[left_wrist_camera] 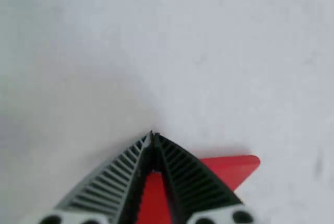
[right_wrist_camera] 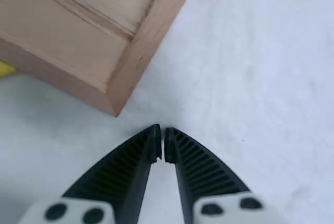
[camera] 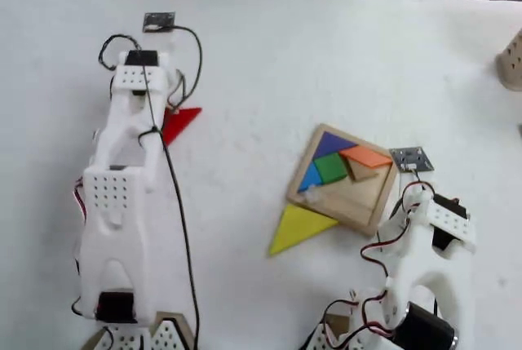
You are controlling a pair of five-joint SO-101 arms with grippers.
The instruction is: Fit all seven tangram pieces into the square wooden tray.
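Judging from the layout, the tray is part filled and two big triangles are left to bring in. Nearest, the right gripper (right_wrist_camera: 162, 143) sits low over the table (camera: 261, 56) just off a corner of the square wooden tray (camera: 333, 213), its fingers pressed almost together with nothing between them. The yellow triangle (camera: 300, 226) lies flat outside, just beside the tray's near edge. Inside, the blue piece (camera: 310, 177), green piece (camera: 330, 168), orange piece (camera: 365, 156) and purple piece (camera: 330, 144) crowd the far half, with what looks like a tan piece (camera: 359, 172) among them; the near half is bare wood.

Farther off, well apart from the tray, the red triangle (camera: 181, 121) lies under the left gripper (left_wrist_camera: 152, 140). That arm is stretched forward, fingertips closed to a point above the red (resting on it or just clear, I cannot tell).

Next, I judge, the left fingers must spread and take the red triangle by its edges, or slide it trayward.
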